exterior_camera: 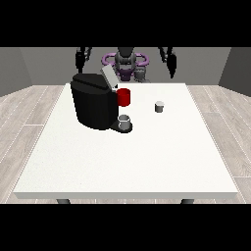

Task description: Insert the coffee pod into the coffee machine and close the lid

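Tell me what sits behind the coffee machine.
The red cup is the coffee machine's pod holder, on its right side under the open lid, not behind it. Whatever lies behind the machine's body is hidden.

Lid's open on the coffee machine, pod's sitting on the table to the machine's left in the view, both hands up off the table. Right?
Not quite. In the front view the coffee pod sits to the right of the coffee machine, not left. The lid is open, and both hands are raised.

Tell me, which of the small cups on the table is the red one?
The red cup is the one right beside the black coffee machine, under its raised lid. The grey cup on the machine's base and the small grey pod standing alone are not red.
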{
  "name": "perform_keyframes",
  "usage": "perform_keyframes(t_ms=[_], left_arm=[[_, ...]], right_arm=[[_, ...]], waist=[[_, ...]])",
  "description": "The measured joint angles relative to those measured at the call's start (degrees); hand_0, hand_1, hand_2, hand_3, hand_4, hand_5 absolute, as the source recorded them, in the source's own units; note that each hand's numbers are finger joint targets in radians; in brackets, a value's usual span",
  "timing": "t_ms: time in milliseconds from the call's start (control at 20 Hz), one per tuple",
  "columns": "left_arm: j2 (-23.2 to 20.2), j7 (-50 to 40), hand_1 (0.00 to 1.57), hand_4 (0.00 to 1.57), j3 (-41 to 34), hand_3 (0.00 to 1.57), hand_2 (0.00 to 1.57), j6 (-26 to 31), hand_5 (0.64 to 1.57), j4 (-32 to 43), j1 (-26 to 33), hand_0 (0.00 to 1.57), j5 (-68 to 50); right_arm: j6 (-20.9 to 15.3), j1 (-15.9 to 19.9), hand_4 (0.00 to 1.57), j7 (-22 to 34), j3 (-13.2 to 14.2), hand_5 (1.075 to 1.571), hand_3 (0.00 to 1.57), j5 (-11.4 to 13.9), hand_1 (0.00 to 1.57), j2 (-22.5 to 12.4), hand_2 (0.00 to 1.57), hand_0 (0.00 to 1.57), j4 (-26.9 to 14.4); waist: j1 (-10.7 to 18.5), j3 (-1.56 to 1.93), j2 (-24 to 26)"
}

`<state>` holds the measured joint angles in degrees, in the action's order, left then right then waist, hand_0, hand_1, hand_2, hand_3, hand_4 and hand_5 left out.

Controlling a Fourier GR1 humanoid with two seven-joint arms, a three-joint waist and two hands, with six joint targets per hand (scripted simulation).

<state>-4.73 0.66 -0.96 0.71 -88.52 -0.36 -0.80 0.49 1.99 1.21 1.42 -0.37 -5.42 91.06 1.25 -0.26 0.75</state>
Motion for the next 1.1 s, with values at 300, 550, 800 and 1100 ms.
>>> perform_keyframes(t_ms=[300,550,800,1100], left_arm=[[0.5,3.2,0.00,0.30,0.4,0.00,0.00,1.8,1.571,-0.8,0.4,0.00,-0.8],[0.4,8.4,0.00,0.26,0.5,0.00,0.00,2.7,1.571,-0.4,0.4,0.00,-0.2],[-3.3,8.8,0.00,0.00,-0.4,0.00,0.00,3.6,1.571,1.3,-1.9,0.00,2.9],[-8.5,4.2,0.00,0.00,-3.9,0.00,0.00,5.0,1.571,6.4,-8.5,0.00,4.4]], right_arm=[[0.9,-1.3,0.13,0.4,0.3,1.571,0.00,-0.1,0.00,0.1,0.00,0.00,-2.1],[-3.7,-1.8,0.14,-5.2,3.4,1.571,0.00,-0.2,0.00,2.5,0.00,0.00,-3.2],[-5.6,-1.3,0.16,-7.0,3.6,1.571,0.00,-0.3,0.00,3.6,0.00,0.00,-3.7],[-6.7,-1.2,0.23,-7.3,0.7,1.571,0.00,0.2,0.00,4.9,0.00,0.00,-2.6]], waist=[[-0.7,0.20,0.9],[-1.7,0.25,0.4],[-2.4,0.27,-0.2],[-5.0,0.26,-1.8]])
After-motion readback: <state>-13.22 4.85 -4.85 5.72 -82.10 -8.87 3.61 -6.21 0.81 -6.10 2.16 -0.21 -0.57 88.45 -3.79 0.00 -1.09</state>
